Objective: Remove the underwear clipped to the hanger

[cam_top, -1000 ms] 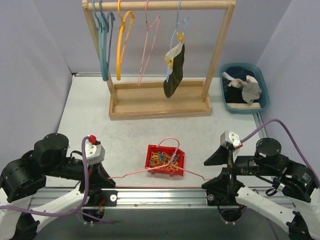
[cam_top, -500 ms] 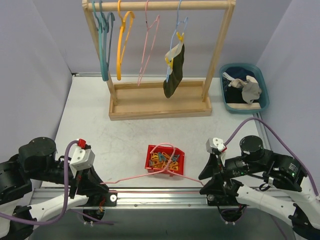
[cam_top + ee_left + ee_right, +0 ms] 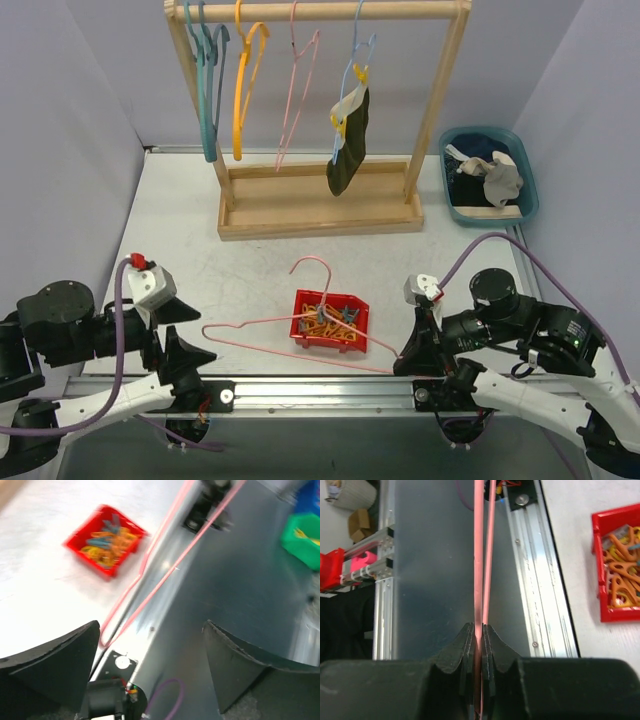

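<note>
One dark olive-black underwear (image 3: 348,142) with a pale waistband hangs from a light blue hanger (image 3: 362,55) on the wooden rack (image 3: 318,10), held by a yellow clip (image 3: 360,73). An empty pink hanger (image 3: 262,331) is held in the air above the table's front, its hook over the red bin. My right gripper (image 3: 402,360) is shut on that pink hanger's (image 3: 478,555) right end, jaws pinched on the wire (image 3: 479,632). My left gripper (image 3: 188,336) stands open just left of the hanger's left end, holding nothing (image 3: 150,650). Both arms are far from the rack.
A red bin (image 3: 331,320) of orange and blue clips sits at front centre. A blue basket (image 3: 527,168) at the right back holds navy and grey-beige briefs. Teal, orange and pink hangers (image 3: 245,70) hang empty on the rack. The metal rail (image 3: 320,392) runs along the near edge.
My left gripper opened, let go of the pink hanger's left end and drew back left. My right gripper shut on the right end. The hanger shifted slightly.
</note>
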`<state>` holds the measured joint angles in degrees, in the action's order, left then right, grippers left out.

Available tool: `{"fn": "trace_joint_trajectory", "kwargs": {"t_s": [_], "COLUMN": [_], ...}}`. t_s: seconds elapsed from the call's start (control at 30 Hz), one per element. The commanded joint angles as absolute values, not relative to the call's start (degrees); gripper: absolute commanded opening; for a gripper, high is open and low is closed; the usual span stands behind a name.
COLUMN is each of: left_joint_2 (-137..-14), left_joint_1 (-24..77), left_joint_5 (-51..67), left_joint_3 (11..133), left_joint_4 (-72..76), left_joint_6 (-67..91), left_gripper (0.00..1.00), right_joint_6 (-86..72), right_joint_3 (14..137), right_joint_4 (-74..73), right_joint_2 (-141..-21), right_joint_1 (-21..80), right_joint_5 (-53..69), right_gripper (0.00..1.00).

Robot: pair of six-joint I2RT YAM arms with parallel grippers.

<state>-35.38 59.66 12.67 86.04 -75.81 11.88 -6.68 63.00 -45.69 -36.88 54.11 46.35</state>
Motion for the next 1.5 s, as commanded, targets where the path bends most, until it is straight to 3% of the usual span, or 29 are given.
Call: {"fn": "trace_joint_trajectory", "kwargs": {"t_s": [0.0, 0.23, 0.3, 0.53, 0.8, 1.0, 1.27, 1.33, 1.47], "left_joint_2": [-35.07, -33.84, -31.82, -24.26, -25.49, -26.54, -30.75, -31.9, -35.68], "left_joint_1": [60.12, 60.12, 60.12, 60.12, 60.12, 60.12, 60.12, 60.12, 60.12], "left_joint_5": [-9.02, -42.04, -46.12, -45.79, -42.54, -38.42, -33.32, -32.17, -29.1], "left_joint_3": [89.21, 92.02, 91.41, 84.21, 82.0, 78.58, 73.14, 71.73, 69.7], "left_joint_4": [-75.23, -79.01, -77.27, -68.03, -65.66, -60.75, -54.94, -53.0, -50.1], "left_joint_6": [17.65, 27.41, 29.08, 27.16, 27.33, 26.28, 24.17, 23.91, 22.86], "left_gripper": [0.95, 0.94, 0.94, 0.94, 0.94, 0.94, 0.94, 0.94, 0.94], "right_joint_6": [-7.38, -9.4, -10.37, -15.2, -16.26, -17.41, -8.72, -8.09, -8.09], "right_joint_3": [64.95, 65.74, 67.76, 71.1, 71.11, 72.51, 80.23, 84.97, 89.99], "right_joint_4": [-47.2, -47.38, -47.02, -43.86, -37.98, -35.25, -18.82, -17.41, -15.82], "right_joint_2": [-37.88, -34.64, -32.88, -21.55, -19.78, -32.94, -54.47, -60.17, -66.53], "right_joint_1": [54.23, 54.23, 54.23, 54.23, 54.4, 56.78, 55.82, 53.63, 39.93], "right_joint_5": [40.44, 24.37, 15.7, -6.89, -24.59, -34.62, -40.08, -37.11, -22.56], "right_gripper": [0.0, 0.0, 0.0, 0.0, 0.0, 0.0, 0.0, 0.0, 0.0]}}
